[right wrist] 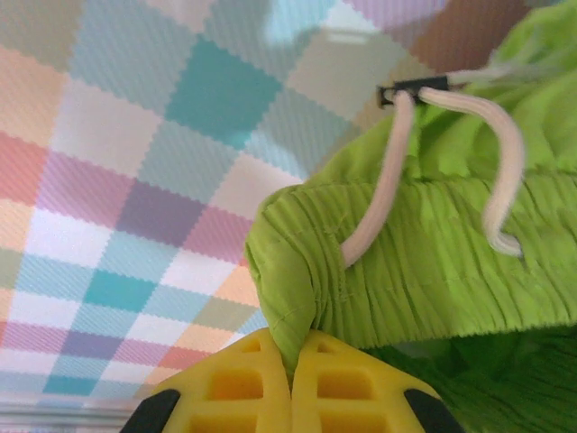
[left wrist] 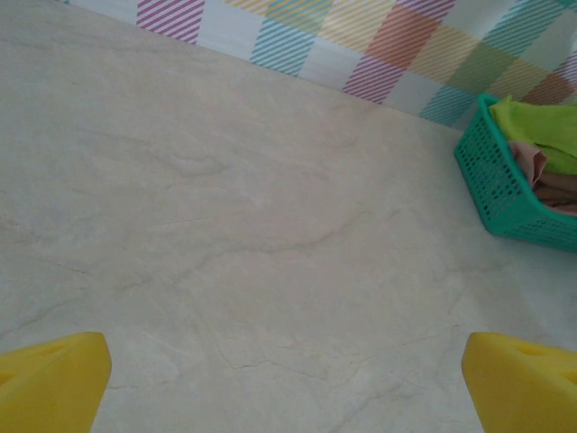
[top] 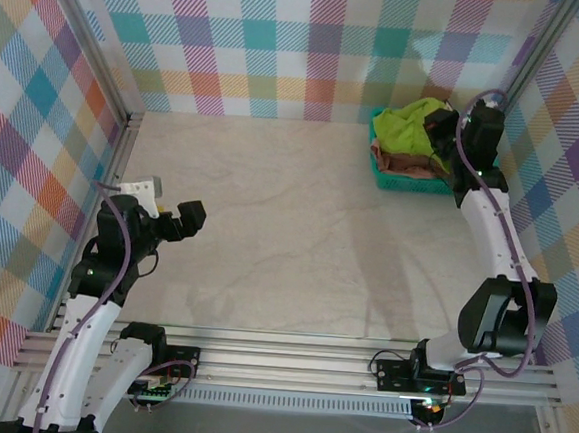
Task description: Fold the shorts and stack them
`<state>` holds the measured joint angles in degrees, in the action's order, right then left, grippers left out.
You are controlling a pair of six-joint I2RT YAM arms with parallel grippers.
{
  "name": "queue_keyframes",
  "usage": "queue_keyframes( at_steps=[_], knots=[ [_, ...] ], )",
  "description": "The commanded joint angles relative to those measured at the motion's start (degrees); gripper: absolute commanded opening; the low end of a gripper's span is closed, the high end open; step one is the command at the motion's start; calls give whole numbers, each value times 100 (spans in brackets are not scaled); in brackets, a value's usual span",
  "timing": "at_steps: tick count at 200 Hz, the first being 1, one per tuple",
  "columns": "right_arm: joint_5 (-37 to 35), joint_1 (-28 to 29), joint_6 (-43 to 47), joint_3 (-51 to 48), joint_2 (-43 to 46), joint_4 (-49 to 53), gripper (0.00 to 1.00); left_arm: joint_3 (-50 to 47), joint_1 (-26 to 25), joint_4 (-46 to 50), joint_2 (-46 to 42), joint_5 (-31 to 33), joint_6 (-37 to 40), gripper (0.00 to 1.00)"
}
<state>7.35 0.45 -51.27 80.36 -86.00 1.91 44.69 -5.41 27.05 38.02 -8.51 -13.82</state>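
1. At the far right corner of the counter (top: 287, 246), the right tool (top: 445, 128) sits over the basket (top: 412, 183), its arm stretched out from the near edge.
2. In the right wrist view, the right tool (right wrist: 290, 361) has its yellow fingers (right wrist: 225, 388) pressed together, with a fold of the green shorts (right wrist: 433, 262) pinched between them. The grip is on the edge of the gathered waistband.
3. A pale drawstring (right wrist: 388, 180) comes out of the waistband in two loose strands that hang across the ribbed cloth. The plaid wall (right wrist: 135, 135) is behind the shorts.
4. From the top camera, the green shorts (top: 407, 125) are bunched in a heap that rises above the basket rim and touches the right tool.
5. The pink shorts (top: 409, 166) lie under the green ones inside the basket, crumpled; only a strip shows along the near side.
6. The basket is teal with mesh sides, and stands just beside the back wall (top: 283, 45) and the right wall.
7. The left tool (top: 191, 217) hangs over the near left part of the counter, well apart from the basket, and holds nothing.
8. In the left wrist view, the left tool (left wrist: 288, 383) is spread wide, with one yellow fingertip at each bottom corner and bare counter (left wrist: 225, 225) between them.
9. The same view has the basket (left wrist: 496, 194) at the right edge, with the green shorts (left wrist: 541, 126) on top of the pink shorts (left wrist: 541, 176).
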Motion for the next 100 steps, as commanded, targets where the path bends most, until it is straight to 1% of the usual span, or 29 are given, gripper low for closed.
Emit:
queue_keyframes(
  at_steps=[1, 26, 41, 62, 76, 87, 100],
  knots=[
    [132, 592, 667, 1283, 124, 90, 0, 86, 58, -24, -66, -249, -277, 100],
    [565, 1120, 815, 2660, -349, 540, 0, 96, 60, -91, -103, -358, -485, 100],
    [987, 1487, 925, 3762, -850, 924, 0, 110, 55, -138, -106, -420, -575, 100],
    [1546, 1989, 1255, 5553, -1562, 1574, 0, 254, 58, -105, -88, -449, -612, 100],
    [1964, 2240, 1298, 6581, -2008, 1922, 0, 397, 58, -44, -77, -445, -595, 100],
    [2257, 2363, 1227, 7047, -2196, 2003, 0, 499, 58, 1, -83, -426, -584, 100],
    [2411, 2471, 1295, 7113, -2217, 1995, 0, 599, 57, 41, -84, -414, -576, 100]
  ],
)
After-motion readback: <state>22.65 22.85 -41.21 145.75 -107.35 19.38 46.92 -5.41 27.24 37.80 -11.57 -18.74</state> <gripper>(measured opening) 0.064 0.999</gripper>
